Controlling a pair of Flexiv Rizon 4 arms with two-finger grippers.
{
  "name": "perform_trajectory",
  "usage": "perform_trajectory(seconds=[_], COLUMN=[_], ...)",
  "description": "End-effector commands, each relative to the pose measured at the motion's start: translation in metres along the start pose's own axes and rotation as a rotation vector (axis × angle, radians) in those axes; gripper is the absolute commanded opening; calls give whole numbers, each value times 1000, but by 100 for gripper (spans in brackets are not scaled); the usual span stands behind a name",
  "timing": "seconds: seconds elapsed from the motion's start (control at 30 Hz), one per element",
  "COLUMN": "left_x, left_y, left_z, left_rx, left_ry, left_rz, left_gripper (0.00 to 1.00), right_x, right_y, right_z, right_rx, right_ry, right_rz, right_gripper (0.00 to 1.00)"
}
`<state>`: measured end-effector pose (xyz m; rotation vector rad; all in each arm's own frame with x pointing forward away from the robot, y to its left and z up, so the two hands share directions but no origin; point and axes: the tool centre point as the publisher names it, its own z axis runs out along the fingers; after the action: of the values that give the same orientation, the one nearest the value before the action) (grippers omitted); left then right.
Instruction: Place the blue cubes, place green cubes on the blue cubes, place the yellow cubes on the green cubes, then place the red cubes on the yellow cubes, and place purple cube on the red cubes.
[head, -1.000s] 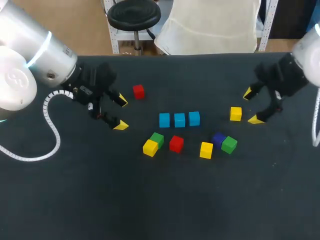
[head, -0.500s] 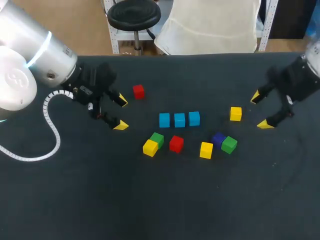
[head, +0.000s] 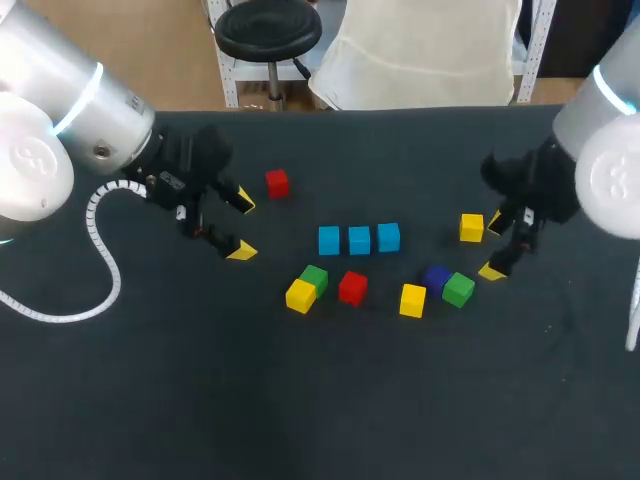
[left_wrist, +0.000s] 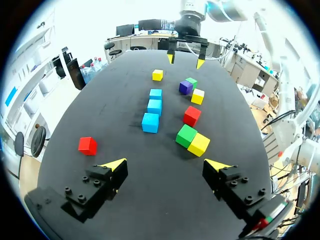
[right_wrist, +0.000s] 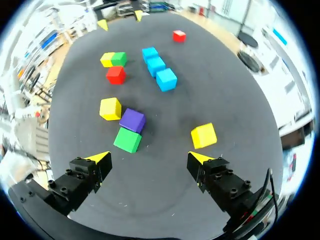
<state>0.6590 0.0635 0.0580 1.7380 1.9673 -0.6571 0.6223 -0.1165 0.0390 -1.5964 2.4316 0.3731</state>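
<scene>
right gripper (head: 493, 247): held wide open, nothing gripped, low over the dark worktop (head: 300, 400) on its right side. the lone yellow cube (head: 471, 227) is found just ahead of one finger, apart from the other cubes. ahead of the gap between the fingers the right-hand green cube (head: 458, 289) is noted, touching the purple cube (head: 436, 277); the middle yellow cube (head: 413, 300) is set just beside the purple one.

left gripper (head: 243, 227): likewise spread wide and empty, over the left side of the worktop. the far red cube (head: 277, 183) is seen near one of its fingers, well apart from the rest.

between the two grippers, the three blue cubes (head: 359, 240) are laid in a short straight row at mid-worktop, close together, side by side. nearer the robot than this row, the left-hand green cube (head: 314, 279) and left-hand yellow cube (head: 300, 295) are pressed against each other; the middle red cube (head: 352, 287) is placed just beside them, not touching.

every cube is seen resting directly on the worktop.
</scene>
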Motion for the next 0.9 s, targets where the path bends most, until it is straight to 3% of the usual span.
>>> perform_trajectory(seconds=[0.03, 0.27, 0.37, 0.9], left_x=[1, 1, 1, 1], left_y=[0, 0, 0, 0], left_z=[0, 0, 0, 0], left_rx=[0, 0, 0, 0], left_ry=[-3, -3, -3, -3], left_rz=[3, 3, 3, 3], left_gripper=[100, 100, 100, 100], right_x=[4, 5, 5, 5], right_y=[4, 10, 11, 11], right_z=[-7, -10, -6, -6], right_rx=[80, 105, 57, 57], right_ry=[167, 222, 254, 254], right_rz=[170, 181, 146, 146], right_gripper=[100, 100, 100, 100])
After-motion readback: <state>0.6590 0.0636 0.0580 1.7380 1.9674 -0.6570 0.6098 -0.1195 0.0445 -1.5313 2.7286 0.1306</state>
